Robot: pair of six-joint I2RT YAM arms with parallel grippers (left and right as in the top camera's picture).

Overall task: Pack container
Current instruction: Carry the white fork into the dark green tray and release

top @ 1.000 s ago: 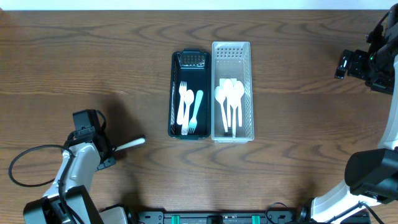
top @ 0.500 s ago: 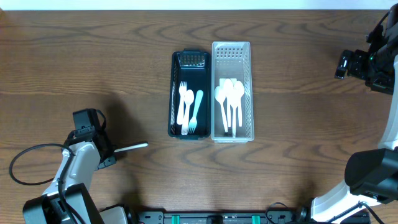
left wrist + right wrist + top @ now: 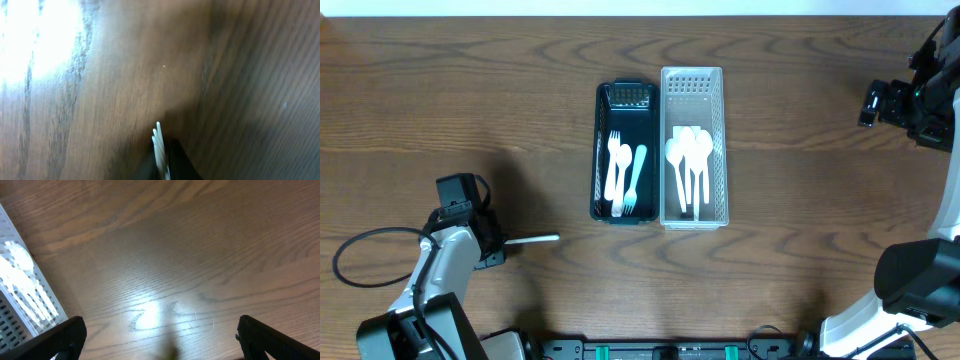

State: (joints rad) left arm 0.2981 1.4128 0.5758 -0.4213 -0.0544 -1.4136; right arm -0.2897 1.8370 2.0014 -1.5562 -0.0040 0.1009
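My left gripper clamped on a white plastic fork, left of the black tray and nearer me, my right gripper spread wide, far right of that tray

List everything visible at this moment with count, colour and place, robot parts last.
table: one, brown wood, under everything
dark bin: one, black, centre, directly left of the white bin
forks: two, white, with one white spoon, lying in the dark bin
white bin: one, white, perforated, centre
spoons: about four, white, in the white bin
held utensil: one, white, near left, seen edge-on, type unclear
left end effector: shut on the held utensil
right end effector: open, empty, far right
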